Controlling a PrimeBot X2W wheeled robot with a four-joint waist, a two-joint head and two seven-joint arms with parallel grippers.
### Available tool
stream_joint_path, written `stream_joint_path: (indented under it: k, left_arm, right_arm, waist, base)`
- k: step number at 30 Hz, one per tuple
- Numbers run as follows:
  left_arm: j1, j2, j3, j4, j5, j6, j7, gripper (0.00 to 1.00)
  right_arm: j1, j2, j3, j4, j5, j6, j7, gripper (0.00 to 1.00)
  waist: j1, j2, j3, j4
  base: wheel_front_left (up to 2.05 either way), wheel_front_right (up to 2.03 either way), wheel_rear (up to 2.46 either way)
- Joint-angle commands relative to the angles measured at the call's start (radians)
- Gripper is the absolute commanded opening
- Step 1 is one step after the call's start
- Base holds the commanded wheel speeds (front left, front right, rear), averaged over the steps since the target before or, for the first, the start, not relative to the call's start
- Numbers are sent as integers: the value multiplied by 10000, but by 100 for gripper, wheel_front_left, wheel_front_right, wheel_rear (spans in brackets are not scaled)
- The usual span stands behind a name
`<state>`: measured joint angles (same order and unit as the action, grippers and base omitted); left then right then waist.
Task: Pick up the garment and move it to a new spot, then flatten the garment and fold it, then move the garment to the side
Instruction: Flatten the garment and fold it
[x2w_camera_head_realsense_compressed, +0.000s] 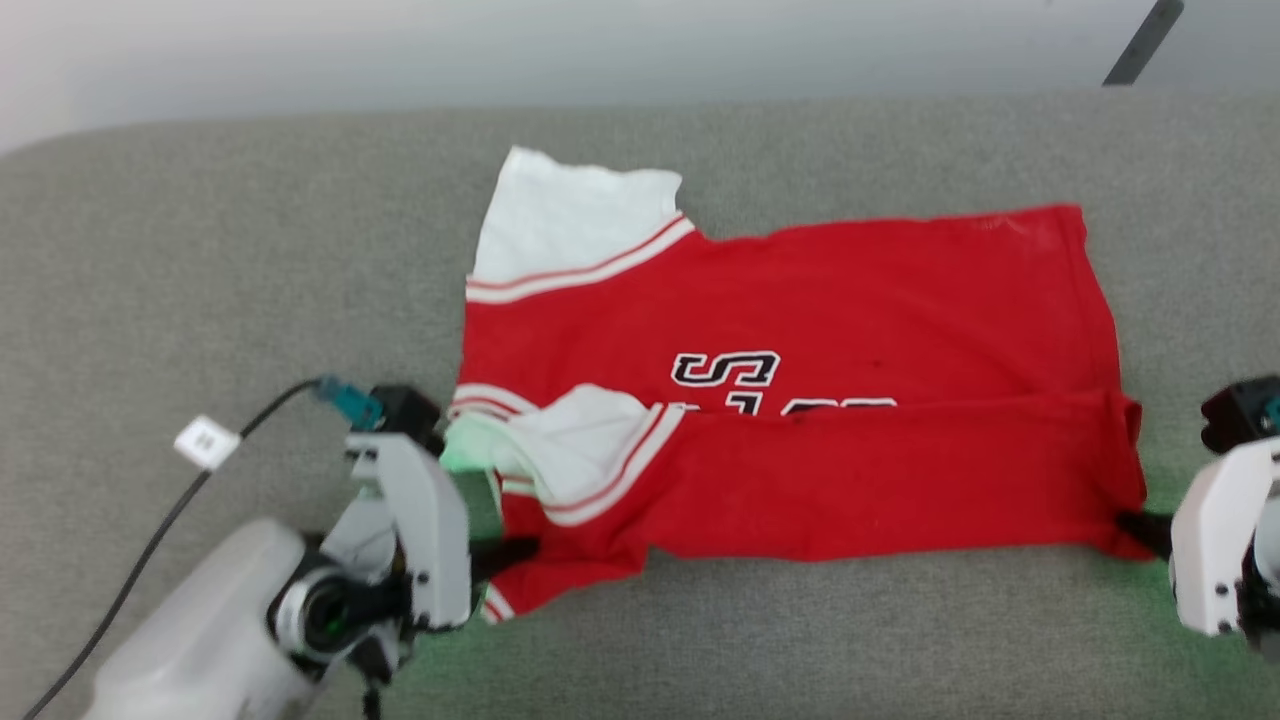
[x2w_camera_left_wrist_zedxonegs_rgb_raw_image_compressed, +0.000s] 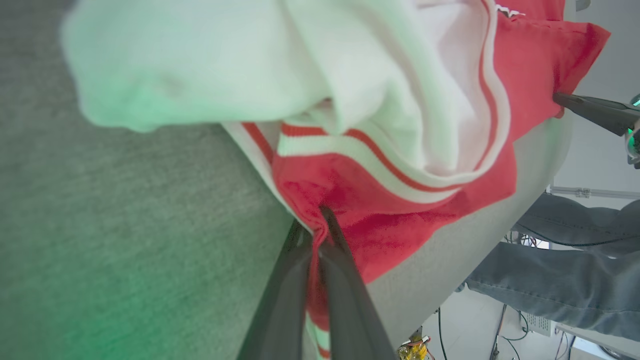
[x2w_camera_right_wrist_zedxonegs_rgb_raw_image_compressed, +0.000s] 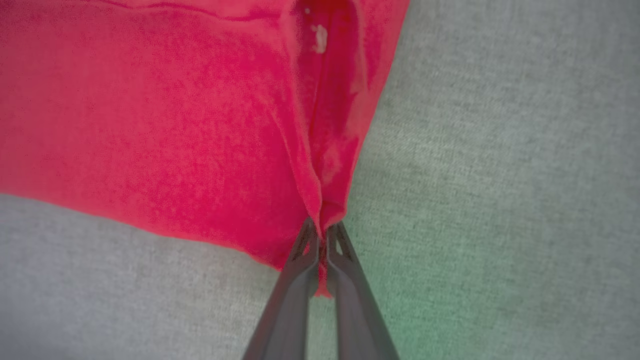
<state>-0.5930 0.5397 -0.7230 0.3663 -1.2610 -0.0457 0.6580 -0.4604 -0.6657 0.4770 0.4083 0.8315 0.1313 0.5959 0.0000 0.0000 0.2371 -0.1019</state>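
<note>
One garment lies in the centre of the head view on a grey, coarse-woven fabric surface. Its long axis runs left to right across the frame, with the sleeved end toward the left and the straight hem toward the right. The body is soft red knit with black-and-white lettering. The lower long edge is folded up over the body and covers the lower part of that lettering. Two white sleeves are counted, each bordered by white-and-red striped trim: one lies flat at the upper left, the other is rumpled over the red body at the lower left. The left gripper sits at the garment's lower left corner; in the left wrist view its two dark fingers are pressed together on a pinch of red cloth beside the striped trim. The right gripper sits at the lower right corner; in the right wrist view its fingers are clamped on a gathered fold of the red hem. One black cable carrying one white tag crosses the surface at the lower left.
</note>
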Motion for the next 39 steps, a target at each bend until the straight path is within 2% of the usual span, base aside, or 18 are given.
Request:
stream_joint_path:
  k: [1, 5, 9, 16, 17, 18, 19, 21, 25, 27, 29, 32, 34, 39]
  left_arm:
    - [365, 175, 37, -187, -94, -69, -66, 0]
    - [1115, 685, 189, -1193, -261, 61, -273, 0]
    - [1900, 1252, 300, -2311, -287, 374, -421, 0]
    - [2697, 1612, 432, -3741, -274, 930, -780, 0]
    - [2736, 1609, 461, -3817, -179, 996, -921, 0]
    - [2795, 1578, 519, -3853, -159, 1070, -1070, 25]
    - [2846, 1549, 553, -3918, -102, 1086, -1211, 41]
    - [2966, 1509, 731, -4021, -22, 1221, -1649, 100]
    - [3300, 1402, 1142, -4415, 184, 1360, -2698, 100]
    - [3313, 1386, 1401, -4562, 655, 1360, -3527, 100]
    - [3412, 1134, 1735, -4473, 895, 1503, -4465, 100]
    - [3255, 1000, 2055, -4247, 1517, 1537, -5593, 100]
    - [2836, 1102, 2016, -4047, 2248, 1497, -6074, 100]
    - [1760, 982, 2162, -3281, 3123, 1647, -6661, 100]
  right_arm:
    - [341, -126, 99, -86, 107, -11, -24, 0]
    - [957, -522, 5, -650, 372, -11, -142, 0]
    - [1631, -891, -163, -1295, 515, -11, -89, 0]
    - [2692, -1246, -970, -2096, 560, -11, -214, 0]
    - [2818, -1204, -1151, -2164, 528, -11, -331, 24]
    - [2933, -1131, -1346, -2235, 481, -11, -488, 73]
    - [3014, -1040, -1572, -2281, 445, -11, -673, 100]
    - [3130, -791, -2199, -2269, 331, -11, -1153, 100]
    - [3279, -56, -3473, -2302, -317, -11, -2386, 100]
    - [3150, 415, -4015, -2366, -765, -11, -3100, 100]
    - [2965, 981, -4337, -2488, -1159, -9, -3797, 100]
    - [2655, 1705, -4461, -2683, -1747, -9, -4745, 100]
    - [2420, 2101, -4416, -2817, -2075, -9, -5251, 100]
    - [2027, 2708, -4279, -3002, -2324, -9, -5975, 100]
  waist:
    - [0, 0, -360, 55]
    - [0, 0, -554, 150]
    - [0, 0, -570, 196]
    - [0, 0, -584, 360]
    - [0, 0, -606, 374]
    - [0, 0, -646, 385]
    - [0, 0, -676, 396]
    - [0, 0, -732, 405]
    - [0, 0, -786, 435]
    - [0, 0, -774, 426]
    - [0, 0, -763, 388]
    - [0, 0, -721, 215]
    - [0, 0, -643, 80]
    - [0, 0, -390, -305]
  base:
    - [0, 0, 0]
    - [0, 0, 0]
    - [0, 0, 0]
    - [0, 0, 0]
    - [0, 0, 0]
    - [0, 0, 0]
    - [0, 0, 0]
    - [0, 0, 0]
    - [0, 0, 0]
    - [0, 0, 0]
    - [0, 0, 0]
    - [0, 0, 0]
    - [0, 0, 0]
    - [0, 0, 0]
